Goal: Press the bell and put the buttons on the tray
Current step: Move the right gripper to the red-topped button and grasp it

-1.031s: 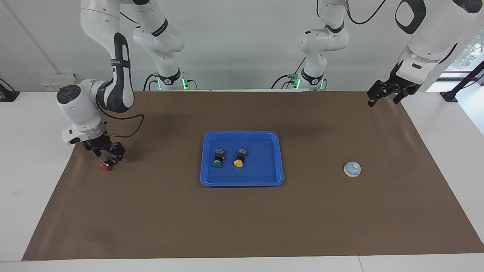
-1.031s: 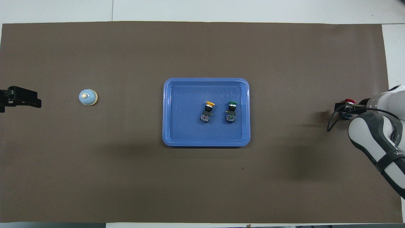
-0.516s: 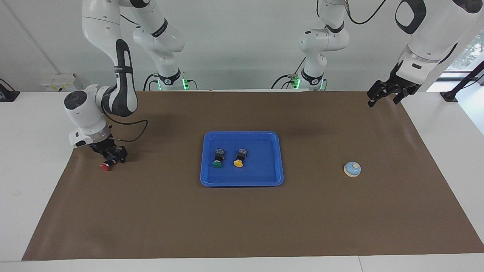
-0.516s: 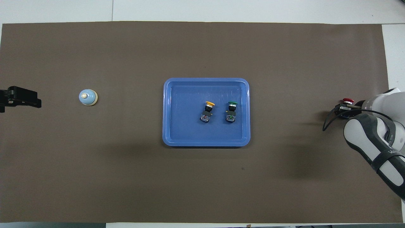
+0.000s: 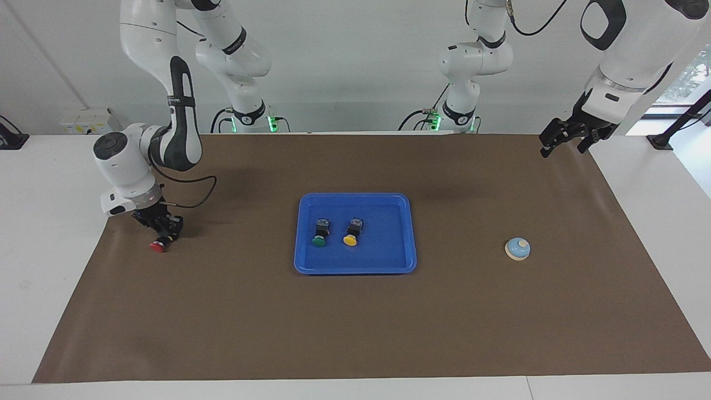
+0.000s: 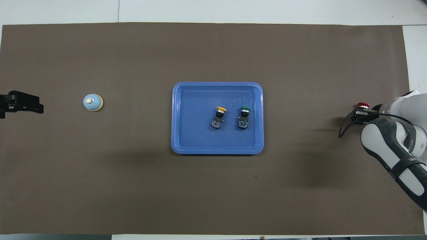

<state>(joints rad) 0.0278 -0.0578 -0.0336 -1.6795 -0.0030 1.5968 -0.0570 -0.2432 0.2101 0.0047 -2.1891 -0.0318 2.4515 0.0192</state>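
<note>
The blue tray (image 5: 355, 270) (image 6: 217, 151) lies mid-mat and holds the green button (image 5: 320, 233) (image 6: 244, 117) and the yellow button (image 5: 352, 232) (image 6: 218, 118), lying side by side. The red button (image 5: 158, 246) (image 6: 363, 105) is at the right arm's end of the mat. My right gripper (image 5: 161, 231) (image 6: 361, 112) is low at the mat and shut on its black body. The light-blue bell (image 5: 517, 248) (image 6: 92, 102) stands alone toward the left arm's end. My left gripper (image 5: 566, 139) (image 6: 20, 102) waits open and empty, raised over the mat's edge.
A brown mat (image 5: 355, 322) (image 6: 213, 200) covers the white table. The right arm's cable (image 5: 191, 186) loops by its wrist. The arm bases (image 5: 253, 119) stand at the robots' edge of the table.
My right gripper has turned and narrowed onto the red button's body, and the button has shifted slightly toward the tray with it. The left arm has not moved.
</note>
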